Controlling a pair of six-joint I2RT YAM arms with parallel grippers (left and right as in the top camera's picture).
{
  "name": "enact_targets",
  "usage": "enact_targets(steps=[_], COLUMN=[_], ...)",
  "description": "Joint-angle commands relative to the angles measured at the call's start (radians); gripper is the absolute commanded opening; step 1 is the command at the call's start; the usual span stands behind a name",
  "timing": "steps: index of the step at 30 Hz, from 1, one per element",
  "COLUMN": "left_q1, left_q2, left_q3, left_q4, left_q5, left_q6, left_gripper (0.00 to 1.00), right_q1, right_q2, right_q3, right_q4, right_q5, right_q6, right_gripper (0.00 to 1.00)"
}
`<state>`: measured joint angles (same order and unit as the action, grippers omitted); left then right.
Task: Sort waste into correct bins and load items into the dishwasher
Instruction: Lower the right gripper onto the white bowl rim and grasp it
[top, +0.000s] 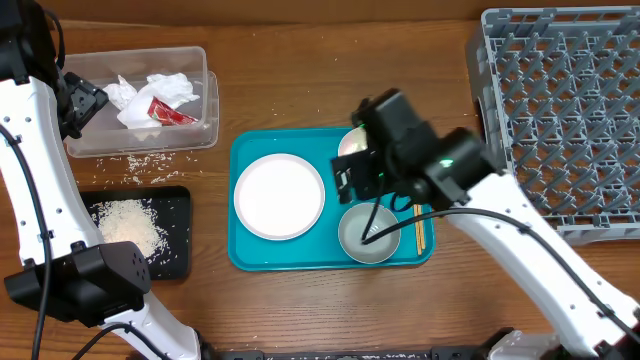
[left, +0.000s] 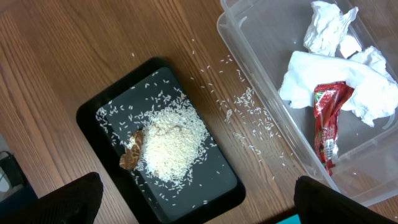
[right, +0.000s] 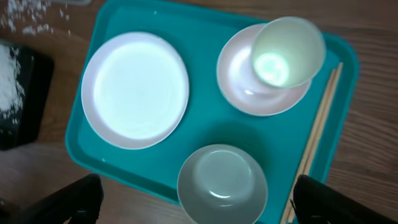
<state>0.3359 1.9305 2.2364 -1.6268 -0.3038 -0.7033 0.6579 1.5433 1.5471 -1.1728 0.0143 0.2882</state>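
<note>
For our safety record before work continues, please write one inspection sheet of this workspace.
Surface: wooden table, loose rice grains beside the black tray.
Job's things: clear tub holds tissue and red wrapper; black tray holds rice pile and brown scrap; teal tray holds plate, bowl, cup, chopsticks; dish rack shows no dishes.
Clutter: nothing seen.
Grippers: left hand and right hand open, holding nothing.
Cables: black cable along the left arm.
Surroundings: nothing seen.
</note>
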Motion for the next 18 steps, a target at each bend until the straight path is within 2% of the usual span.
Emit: enact_targets(steps=[1,7,18], left_q1=[0.004,0.004,0.004], left_q2=[-0.004,-0.004,-0.004], left_q3=[0.009,0.009,0.009], left_q4=[0.002,0.002,0.002], left_q5=[-0.017,-0.017,-0.017], left_q6=[0.008,0.008,0.008], left_gripper=[1.0,1.0,1.0], right_q1=[0.037,0.039,0.041], right_q2=[0.035,0.092,0.241], right_q3=[0.025,0.024,0.023], right_q4=[-0.015,-0.015,-0.103], right_q5=[-0.054,-0.275,-0.285], right_q6=[-0.004,-0.003,0.079], right_gripper=[1.0,1.0,1.0])
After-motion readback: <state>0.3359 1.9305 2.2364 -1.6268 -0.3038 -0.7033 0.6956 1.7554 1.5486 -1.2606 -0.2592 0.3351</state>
